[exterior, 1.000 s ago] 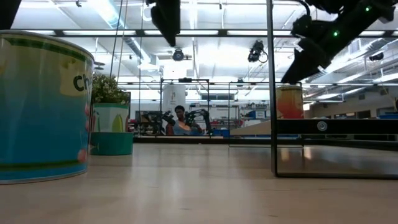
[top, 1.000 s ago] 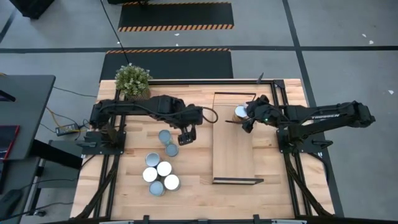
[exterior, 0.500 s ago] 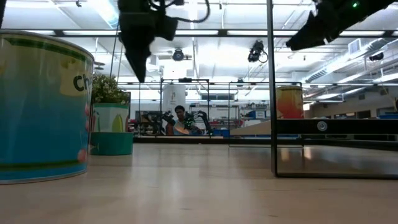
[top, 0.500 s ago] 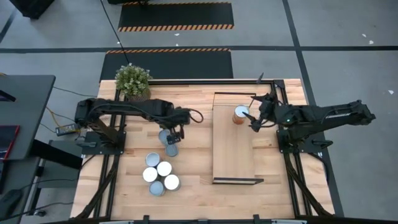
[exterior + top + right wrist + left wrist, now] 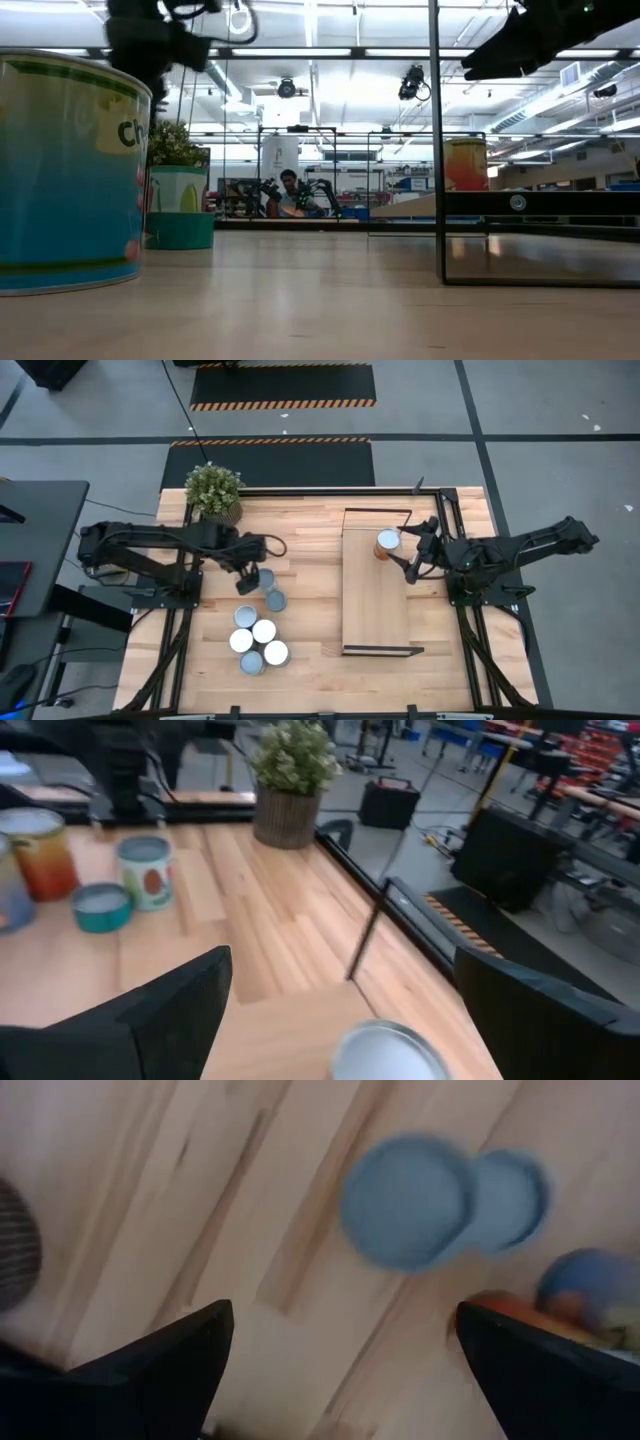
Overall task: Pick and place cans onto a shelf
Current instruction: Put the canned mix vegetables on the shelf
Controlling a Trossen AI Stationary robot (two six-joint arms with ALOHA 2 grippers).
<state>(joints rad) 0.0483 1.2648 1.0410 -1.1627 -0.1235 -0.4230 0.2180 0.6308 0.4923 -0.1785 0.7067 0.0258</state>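
Observation:
One can (image 5: 388,541) stands upright on the far end of the light-wood shelf (image 5: 376,610); it also shows in the low view (image 5: 465,165). Several more cans stand on the tabletop: two (image 5: 275,600) near the middle and a cluster (image 5: 258,640) closer to the near edge. My left gripper (image 5: 245,583) is open and empty, above the table just left of the two middle cans, whose blue tops (image 5: 405,1200) show ahead of its fingers. My right gripper (image 5: 411,563) is open and empty, just right of the shelf can, whose top (image 5: 388,1055) shows between its fingers.
A potted plant (image 5: 213,490) stands at the table's far left corner. The shelf's black end frames (image 5: 383,651) rise at its short ends, and one upright (image 5: 437,150) shows in the low view. A large can (image 5: 60,170) stands close to the low camera.
My left gripper has swung toward the table's left edge, from right of the two middle cans to their left side. My right gripper has risen, staying close to the can on the shelf. The can stays upright on the shelf.

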